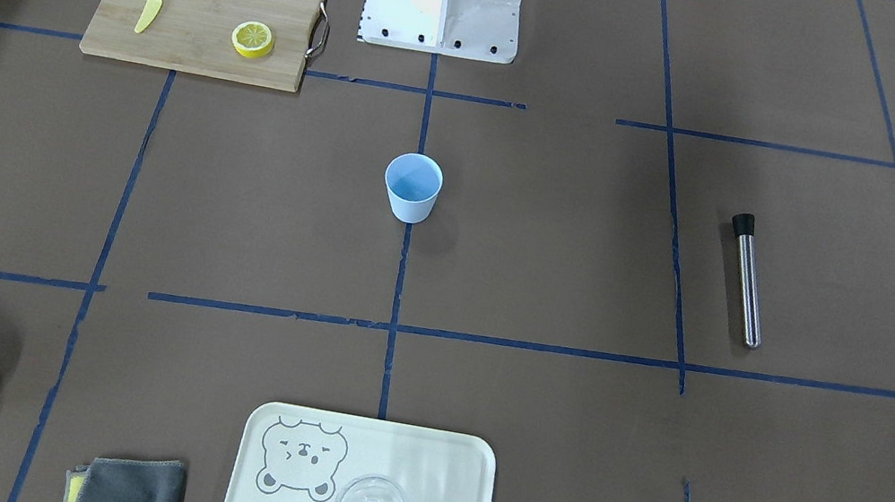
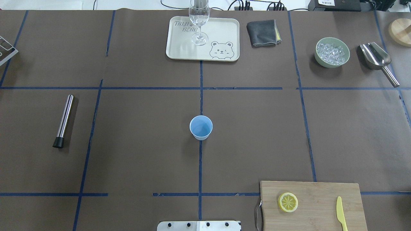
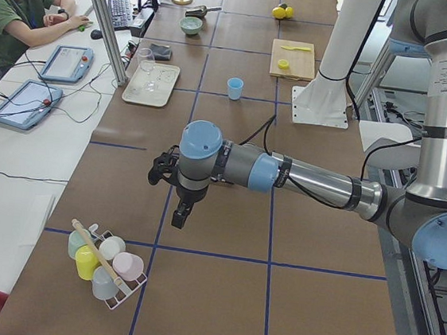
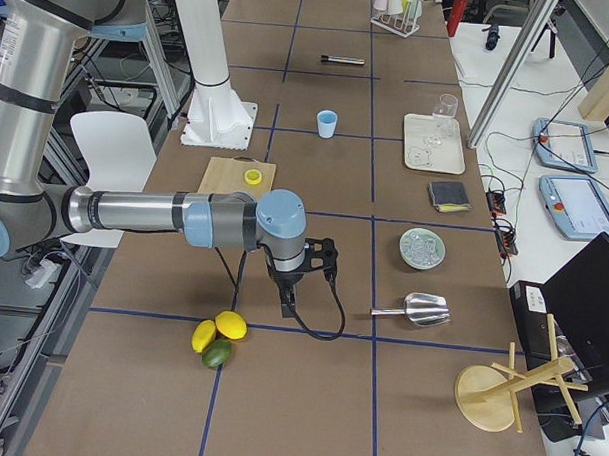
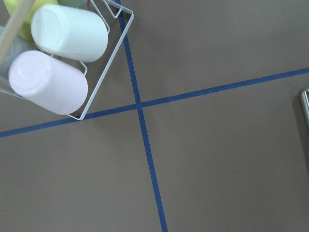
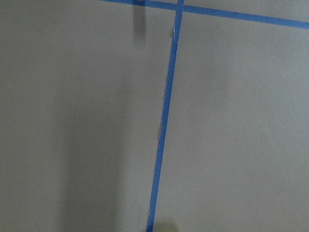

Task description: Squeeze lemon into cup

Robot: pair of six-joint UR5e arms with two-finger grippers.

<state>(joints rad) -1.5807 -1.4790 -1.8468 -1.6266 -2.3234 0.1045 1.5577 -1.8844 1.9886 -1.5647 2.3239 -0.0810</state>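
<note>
Jaws on both arms reach me only through the two side views, so I cannot tell whether either pair is open or closed. My left arm (image 3: 310, 179) stretches across the middle of the left side view. Its tool end hangs over the table (image 2: 128, 144), up and to the right of the wire rack (image 3: 108, 271) of pastel cups at the lower left. My right arm (image 4: 145, 214) crosses the centre of the right side view, and its tool end hangs up and to the right of three whole fruits (image 4: 219, 337).

I see the cup (image 2: 201, 127) standing upright at the centre of the overhead view, on a blue tape line (image 2: 200, 166), well apart from both arms. The lemon (image 2: 288, 202) lies cut face up on the cutting board (image 2: 321, 195) at the lower right of that view, near the board's metal handle (image 2: 257, 215). The yellow knife (image 2: 341, 213) lies toward the board's right edge.
</note>
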